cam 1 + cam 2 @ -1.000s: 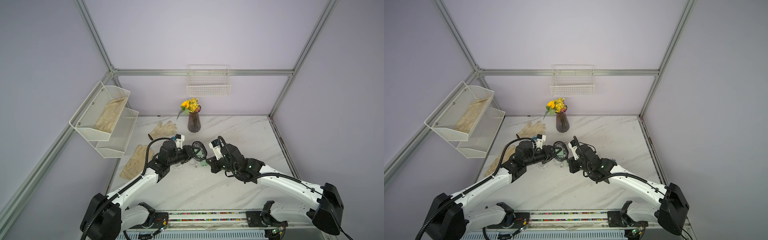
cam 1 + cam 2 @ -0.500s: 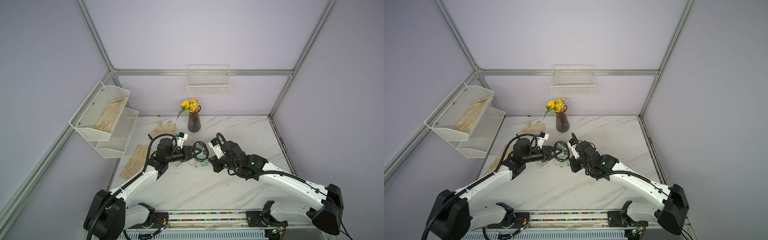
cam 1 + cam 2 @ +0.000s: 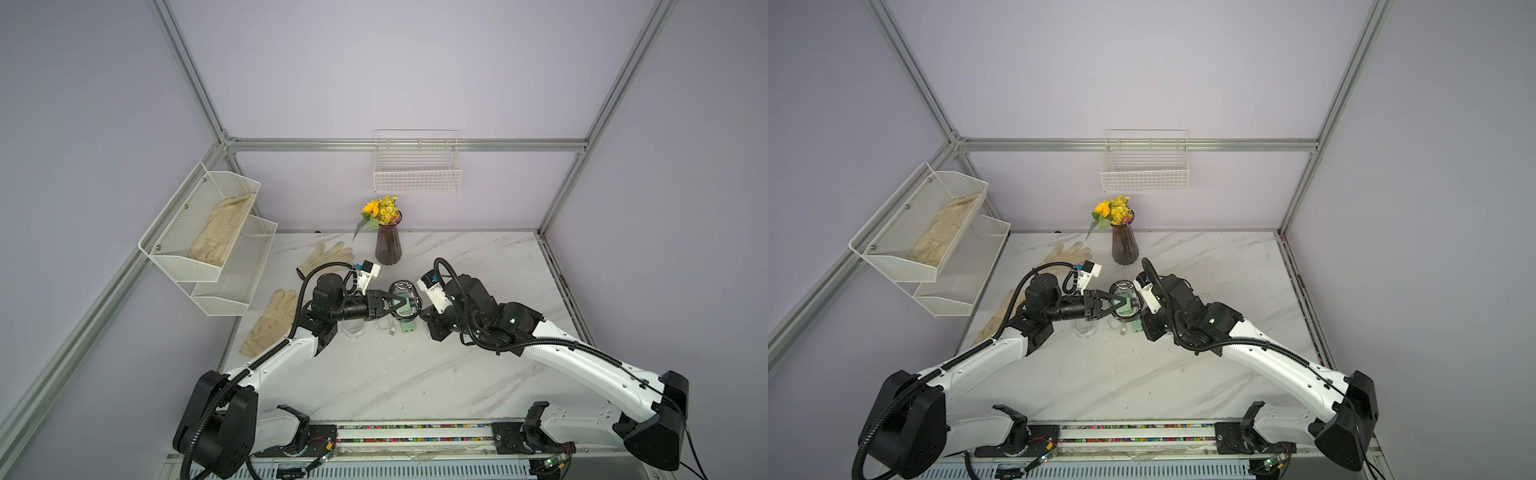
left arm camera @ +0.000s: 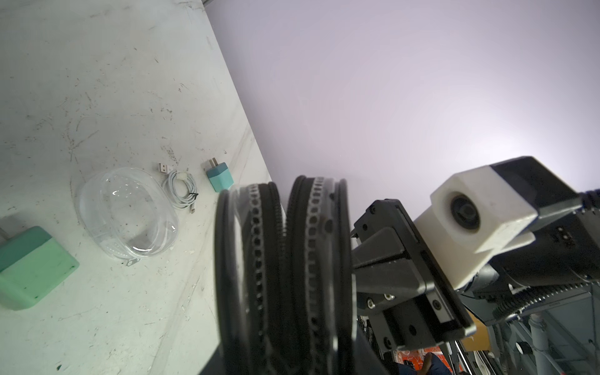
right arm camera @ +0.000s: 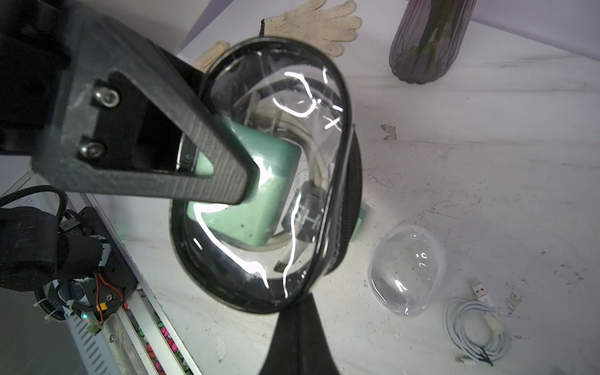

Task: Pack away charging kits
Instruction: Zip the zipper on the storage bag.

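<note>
1. While one kit sits in its case and the others wait, the marble table (image 3: 415, 374) carries all the work near its middle. Read a top view as a dial with the back wall at 12. The left arm reaches in from 7 o'clock and the right from 4, so both can work on one object.
2. The left gripper (image 3: 397, 306) pinches the clear zip case (image 5: 292, 97) across its flat faces. It holds the case roughly flat above the table with the rim turned toward 3 o'clock, probably so the other arm can reach the zip.
3. The right gripper (image 5: 300, 305) has its fingers pressed together, their tip at the black zip rim. Whether a zip pull lies between them cannot be seen. Zipping shut looks like the step in hand.
4. In the left wrist view the case's two black rims stand apart, so it seems unzipped there.
5. An empty clear case (image 4: 126, 211) lies dome-up on the table, presumably waiting for the next kit. The right arm hides it in the top views, so it gets no clock bearing.
6. A mint green adapter (image 5: 259, 207) sits inside the held case with a coiled cable (image 5: 318, 162) wound around it.
7. A loose mint adapter (image 3: 407, 328) rests on the table at 6 o'clock of the held case.
8. A white cable (image 4: 181, 191) lies between the empty case and the teal-blue adapter (image 4: 219, 177).
</note>
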### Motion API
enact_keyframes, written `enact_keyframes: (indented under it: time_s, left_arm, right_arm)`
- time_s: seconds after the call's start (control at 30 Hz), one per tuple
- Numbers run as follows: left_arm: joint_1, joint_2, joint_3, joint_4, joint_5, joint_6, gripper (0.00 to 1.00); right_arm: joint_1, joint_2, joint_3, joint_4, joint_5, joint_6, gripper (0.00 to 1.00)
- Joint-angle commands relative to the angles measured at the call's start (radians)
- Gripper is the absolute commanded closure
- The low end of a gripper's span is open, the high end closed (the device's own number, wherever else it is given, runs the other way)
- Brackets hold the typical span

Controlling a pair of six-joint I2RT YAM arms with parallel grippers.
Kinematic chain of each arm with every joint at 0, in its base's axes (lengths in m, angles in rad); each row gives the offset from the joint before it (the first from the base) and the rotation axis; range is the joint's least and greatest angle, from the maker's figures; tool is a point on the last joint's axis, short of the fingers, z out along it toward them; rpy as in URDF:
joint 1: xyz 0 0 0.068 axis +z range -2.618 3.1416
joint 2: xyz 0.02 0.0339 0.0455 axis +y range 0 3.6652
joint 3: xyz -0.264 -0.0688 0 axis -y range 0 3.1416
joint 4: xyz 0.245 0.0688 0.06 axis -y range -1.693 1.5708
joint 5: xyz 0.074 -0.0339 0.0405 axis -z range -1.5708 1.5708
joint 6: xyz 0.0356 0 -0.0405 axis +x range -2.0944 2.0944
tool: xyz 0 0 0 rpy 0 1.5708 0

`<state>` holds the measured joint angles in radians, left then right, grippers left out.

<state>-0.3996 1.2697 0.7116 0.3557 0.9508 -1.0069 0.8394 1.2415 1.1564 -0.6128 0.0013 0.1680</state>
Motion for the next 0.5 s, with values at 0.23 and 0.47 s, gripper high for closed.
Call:
enact_keyframes:
  time_s: [0.23, 0.47]
  left_arm:
    - [-0.064, -0.014, -0.041, 0.008, 0.160, 0.057, 0.99]
    - [-0.101, 0.000, -0.031, 0.009, 0.189, 0.098, 1.00]
  right_arm:
    - [-0.023, 0.026, 0.134, 0.021, 0.019, -0.121, 1.00]
    - [-0.023, 0.065, 0.180, 0.028, -0.005, -0.160, 1.00]
